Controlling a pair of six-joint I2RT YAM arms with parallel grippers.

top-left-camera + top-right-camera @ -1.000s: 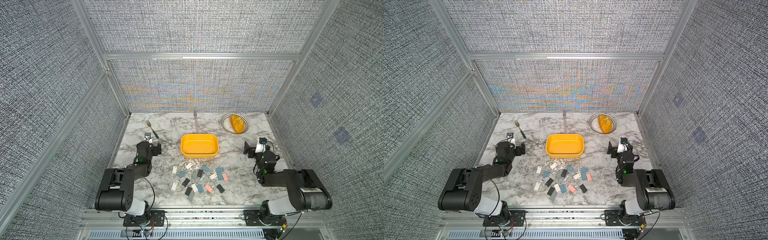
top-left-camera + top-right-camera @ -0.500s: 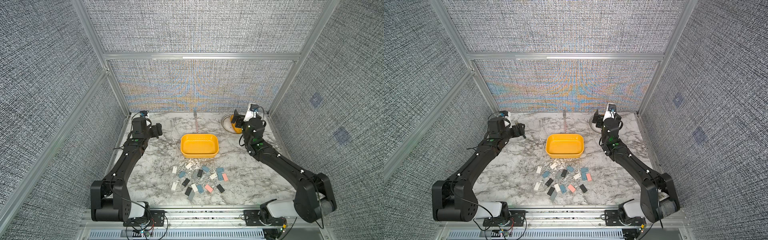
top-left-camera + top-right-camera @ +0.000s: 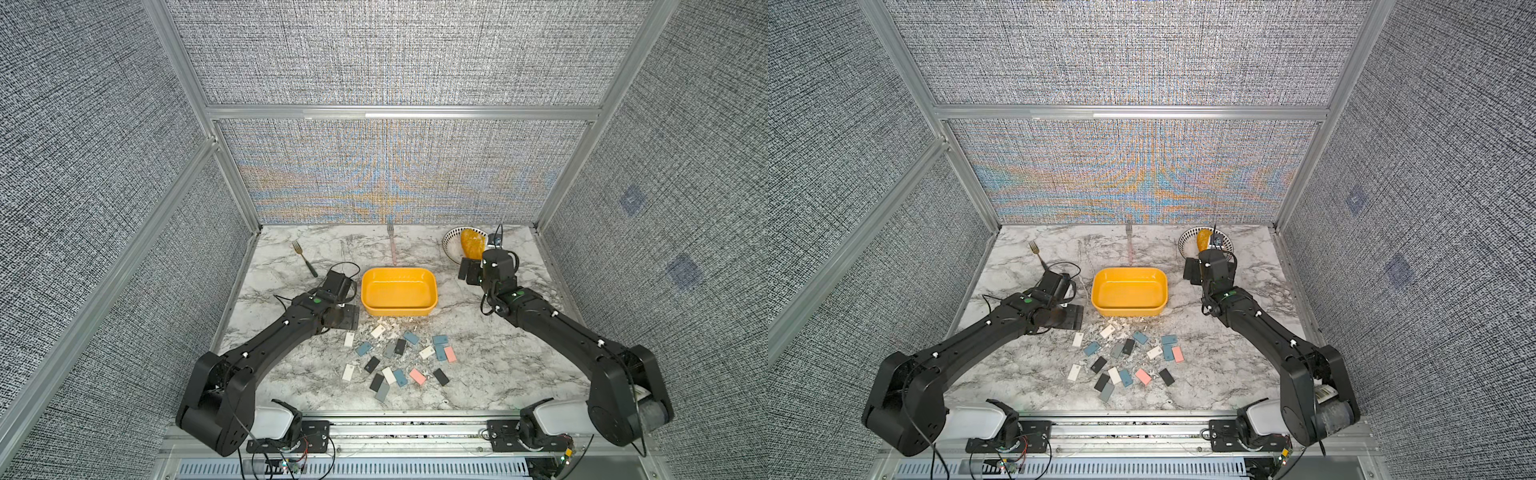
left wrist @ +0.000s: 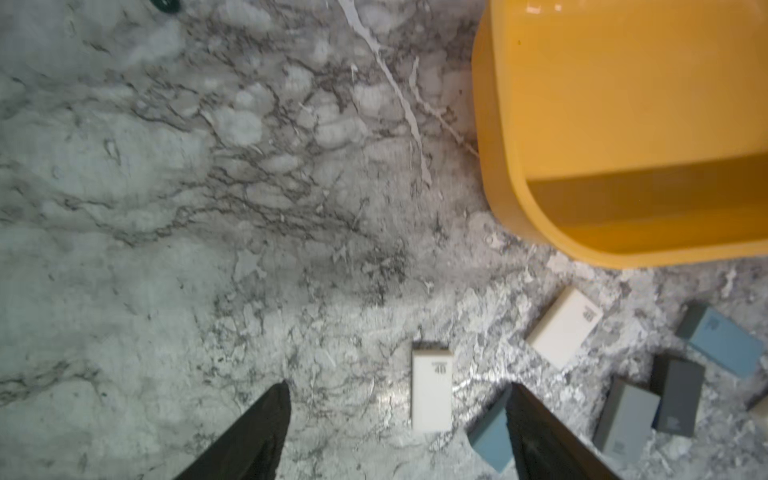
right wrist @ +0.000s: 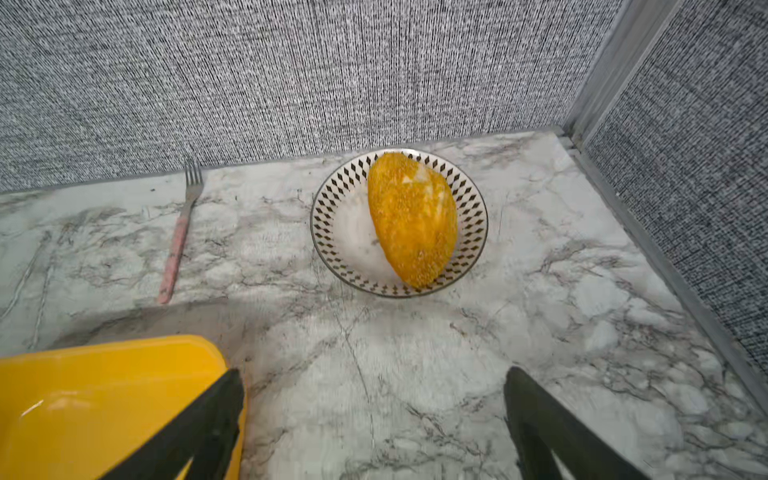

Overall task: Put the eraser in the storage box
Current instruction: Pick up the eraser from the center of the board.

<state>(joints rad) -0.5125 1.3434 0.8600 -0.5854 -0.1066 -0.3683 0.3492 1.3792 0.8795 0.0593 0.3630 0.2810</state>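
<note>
The left arm and right arm reach forward, left fingers and right fingers both spread, empty.

A grey-veined marble table stands between walls of grey woven cloth. Near the back wall lies a fork with a pink handle, tines toward the wall. To the left lies a dark-handled fork, slanted. In the back right corner, a white bowl with a diamond-patterned rim holds an oval orange-yellow crumbed piece of food.
</note>
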